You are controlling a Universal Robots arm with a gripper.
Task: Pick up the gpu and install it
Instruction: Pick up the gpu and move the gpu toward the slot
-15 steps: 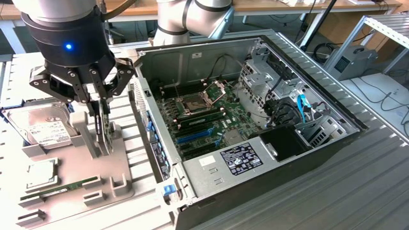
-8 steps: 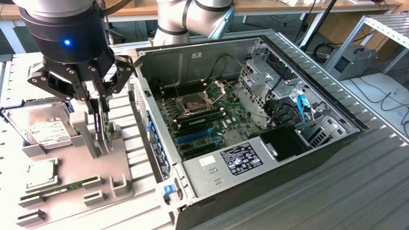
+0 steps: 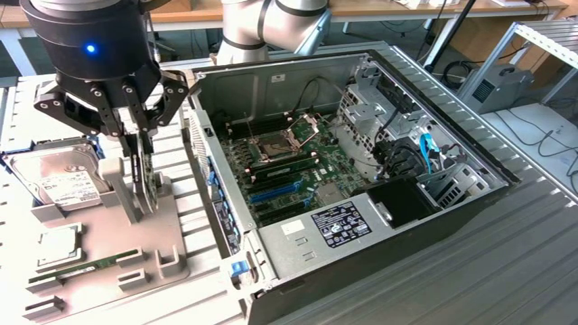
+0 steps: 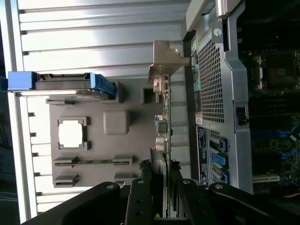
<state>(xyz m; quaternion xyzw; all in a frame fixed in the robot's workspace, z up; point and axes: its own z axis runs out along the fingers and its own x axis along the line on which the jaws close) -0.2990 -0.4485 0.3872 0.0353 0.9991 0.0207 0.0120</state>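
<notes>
1. Nearest, on the grey holder tray, the memory stick and the processor chip are sitting in their pockets toward the exterior view's left, apart from the claw.
2. Just beyond them, the gpu is hanging on edge above the tray. Its pale bracket strip is sitting at the end away from the fingers.
3. The gripper is straddling the card's top edge. The claw is narrow, pressing both faces, so by my read it is gripping the gpu.
4. The pick-up step is in hand. The grasp is looking made, the lift is done, and the install is not begun.
5. Getting the card installed is calling for a carry over to the case. The slot posts are below it, and the card is clear of them.
6. The hard drive is lying near on the exterior view's left, and the case wall is standing just beside on the right. The open room is lying above.
7. Farther in, the blue expansion slots on the motherboard are sitting bare, with cables crowding the far right.
</notes>
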